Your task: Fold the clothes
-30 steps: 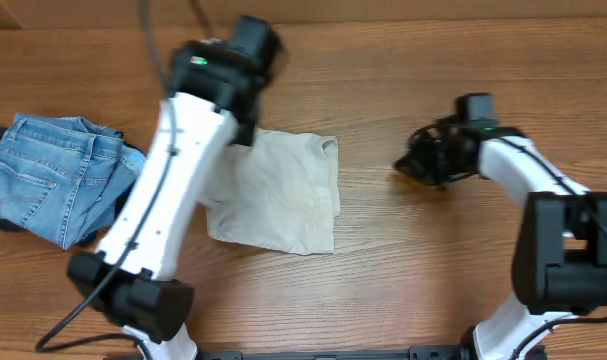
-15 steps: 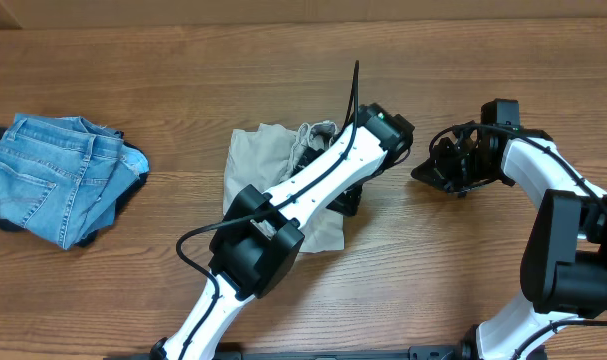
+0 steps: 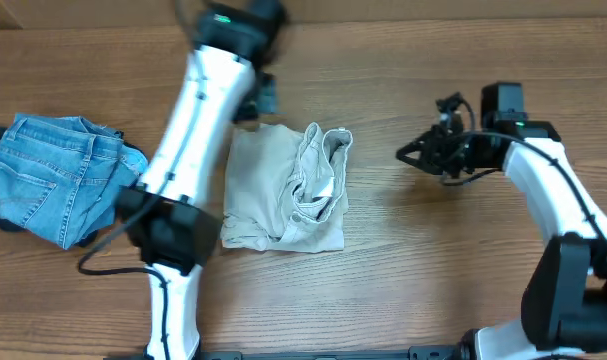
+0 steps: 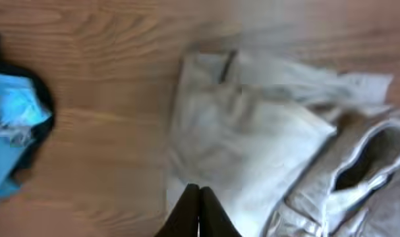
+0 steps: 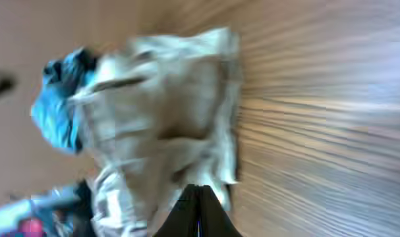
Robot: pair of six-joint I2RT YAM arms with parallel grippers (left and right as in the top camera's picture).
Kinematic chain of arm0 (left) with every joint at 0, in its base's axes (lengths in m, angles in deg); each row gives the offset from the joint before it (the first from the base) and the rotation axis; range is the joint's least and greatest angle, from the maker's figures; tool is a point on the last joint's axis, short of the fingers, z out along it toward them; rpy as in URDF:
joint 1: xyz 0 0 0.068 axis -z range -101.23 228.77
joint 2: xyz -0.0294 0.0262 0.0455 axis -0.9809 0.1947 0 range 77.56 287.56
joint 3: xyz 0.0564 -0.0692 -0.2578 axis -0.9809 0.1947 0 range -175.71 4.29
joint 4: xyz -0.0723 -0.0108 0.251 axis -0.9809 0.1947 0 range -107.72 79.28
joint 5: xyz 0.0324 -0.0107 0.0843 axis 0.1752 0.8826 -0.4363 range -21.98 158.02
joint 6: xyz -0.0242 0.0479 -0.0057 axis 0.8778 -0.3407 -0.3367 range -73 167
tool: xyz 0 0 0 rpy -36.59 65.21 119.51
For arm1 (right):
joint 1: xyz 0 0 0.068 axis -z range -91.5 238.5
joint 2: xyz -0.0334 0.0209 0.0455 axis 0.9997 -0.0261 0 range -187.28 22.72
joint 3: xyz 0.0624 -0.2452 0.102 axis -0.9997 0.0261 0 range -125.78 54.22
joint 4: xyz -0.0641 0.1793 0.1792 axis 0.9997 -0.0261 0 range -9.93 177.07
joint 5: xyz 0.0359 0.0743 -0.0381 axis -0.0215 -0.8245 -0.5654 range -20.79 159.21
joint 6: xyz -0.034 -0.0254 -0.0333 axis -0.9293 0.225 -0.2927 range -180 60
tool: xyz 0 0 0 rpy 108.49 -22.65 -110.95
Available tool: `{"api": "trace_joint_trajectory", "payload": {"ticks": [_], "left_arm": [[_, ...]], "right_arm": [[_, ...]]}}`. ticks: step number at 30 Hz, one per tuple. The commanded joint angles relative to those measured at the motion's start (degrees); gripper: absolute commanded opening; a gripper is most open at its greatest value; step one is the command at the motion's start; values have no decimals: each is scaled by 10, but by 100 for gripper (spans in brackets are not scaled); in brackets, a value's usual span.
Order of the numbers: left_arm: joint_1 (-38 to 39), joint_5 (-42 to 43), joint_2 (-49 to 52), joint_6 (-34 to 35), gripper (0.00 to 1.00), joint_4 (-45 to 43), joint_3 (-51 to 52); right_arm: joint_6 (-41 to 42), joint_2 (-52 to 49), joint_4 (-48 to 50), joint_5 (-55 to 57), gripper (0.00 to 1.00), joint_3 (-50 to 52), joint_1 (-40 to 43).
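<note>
Shorts (image 3: 268,195) now lie half-folded but lumpy. The left gripper (image 4: 198,197) has pulled back past them, pinched together and empty. Right gripper (image 5: 198,197) is closed too.

At least three garments lie on the one desk (image 3: 413,270): one pair of pale beige shorts (image 3: 273,190), one pair of light-blue denim jeans (image 3: 48,180) and a black garment under the jeans. There are two white robot arms, one left arm (image 3: 198,110) and one right arm (image 3: 548,175).

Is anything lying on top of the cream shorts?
Only their own crumpled waistband end, bunched over the right half of the pale cream cotton shorts. The cloth beneath that bunch is covered.
</note>
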State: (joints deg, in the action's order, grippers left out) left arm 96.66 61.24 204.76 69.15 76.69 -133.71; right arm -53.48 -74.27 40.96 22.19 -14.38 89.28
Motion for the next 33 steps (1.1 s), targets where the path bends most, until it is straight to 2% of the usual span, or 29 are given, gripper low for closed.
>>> {"api": "trace_joint_trajectory", "payload": {"ticks": [1,4,6,7,11,12,13,15,16,18,19,23,24,26,30,31,32,33], "left_arm": [[-57,200,-2,-105,4,-16,10],[-81,241,2,-151,4,-38,73],[-82,276,2,-174,4,-76,141],[-82,300,2,-175,4,-123,204],[-82,313,2,-174,4,-208,299],[-82,304,2,-174,4,-219,324],[-84,288,2,-173,4,-223,341],[-91,263,2,-173,4,-216,360],[-95,256,2,-173,4,-212,362],[-104,256,2,-173,4,-212,362],[-112,256,2,-172,4,-214,362],[-129,272,0,-170,4,-212,361],[-129,290,-2,-171,4,-210,359],[-122,351,-18,-187,4,-215,358],[-62,334,-30,-201,8,-281,360],[-43,305,-19,-203,9,-289,360],[-24,263,-8,-199,8,-289,371],[-19,256,-4,-198,6,-289,382]], "right_arm": [[-20,11,37,-30,4,-9,-128],[-7,11,132,-30,4,-9,-215],[85,5,171,66,4,-9,-261],[150,-11,177,169,4,-9,-288],[163,-80,210,191,4,-8,-329],[168,-99,192,205,4,-8,-337],[214,-104,139,263,4,-8,-336],[240,-96,45,371,4,-10,-317],[239,-82,-6,417,4,-11,-300],[224,-54,-43,428,4,-11,-275],[200,-31,-44,424,4,-11,-264],[198,12,-40,416,4,-12,-254],[165,13,-25,378,4,-12,-255],[43,13,38,220,4,-11,-255],[76,-40,136,246,4,-11,-255],[121,-68,122,327,4,-11,-250],[139,-82,103,384,4,-11,-244],[139,-87,95,406,4,-11,-240]]}}
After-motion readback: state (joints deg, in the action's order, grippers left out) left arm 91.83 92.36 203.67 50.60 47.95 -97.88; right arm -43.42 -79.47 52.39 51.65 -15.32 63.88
